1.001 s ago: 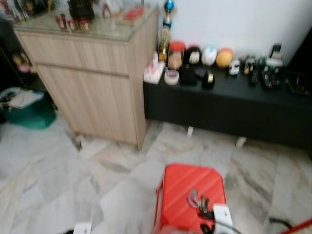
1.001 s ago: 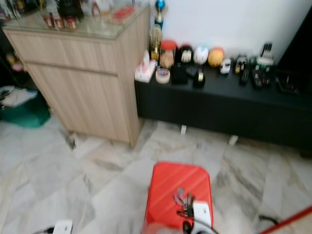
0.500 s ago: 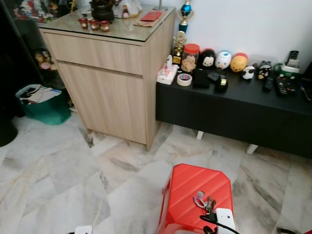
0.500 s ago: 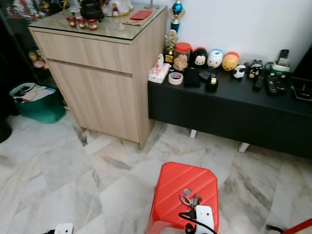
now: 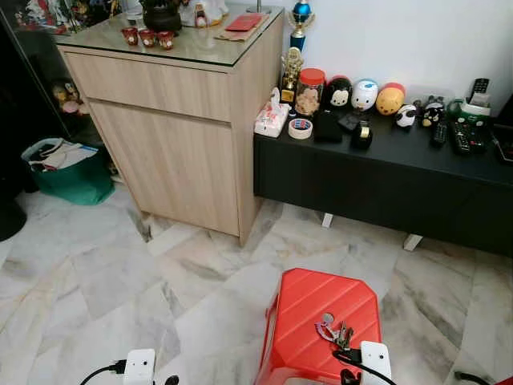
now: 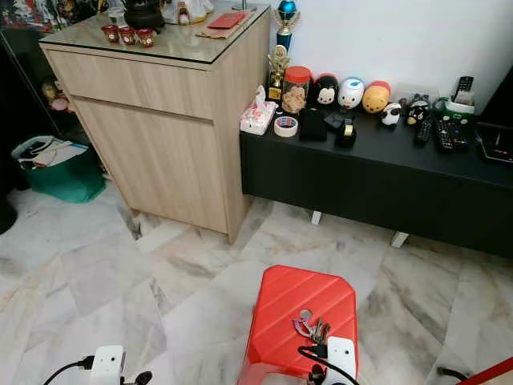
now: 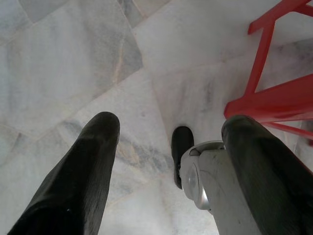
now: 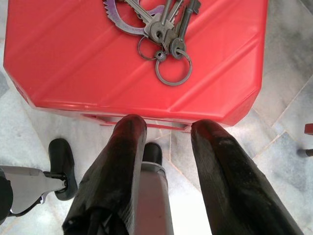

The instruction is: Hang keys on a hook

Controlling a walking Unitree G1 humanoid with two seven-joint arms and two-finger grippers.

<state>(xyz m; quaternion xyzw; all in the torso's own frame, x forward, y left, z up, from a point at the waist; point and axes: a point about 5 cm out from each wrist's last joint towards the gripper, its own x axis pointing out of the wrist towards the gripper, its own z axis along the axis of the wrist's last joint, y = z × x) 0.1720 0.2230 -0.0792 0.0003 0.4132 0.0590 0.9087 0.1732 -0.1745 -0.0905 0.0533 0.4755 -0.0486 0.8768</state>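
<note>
Steadied since the blurred view, keys (image 8: pixel 161 29) lie near the stool (image 8: pixel 73 54) edge, right hand (image 8: pixel 168 129) parted.

A red plastic stool (image 5: pixel 325 317) stands on the marble floor (image 5: pixel 96 281), near and to the right. A bunch of keys (image 8: pixel 159 27) lies on its ribbed seat, toward the near right edge.

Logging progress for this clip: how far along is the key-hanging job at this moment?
Nothing looks done yet: the keys lie on the red stool, untouched. In hand: the right gripper hangs open just short of the stool's near edge, fingers pointing toward the keys. The left gripper is open over bare floor. Left: grasp the keys, lift them, find a hook and hang them.
</note>
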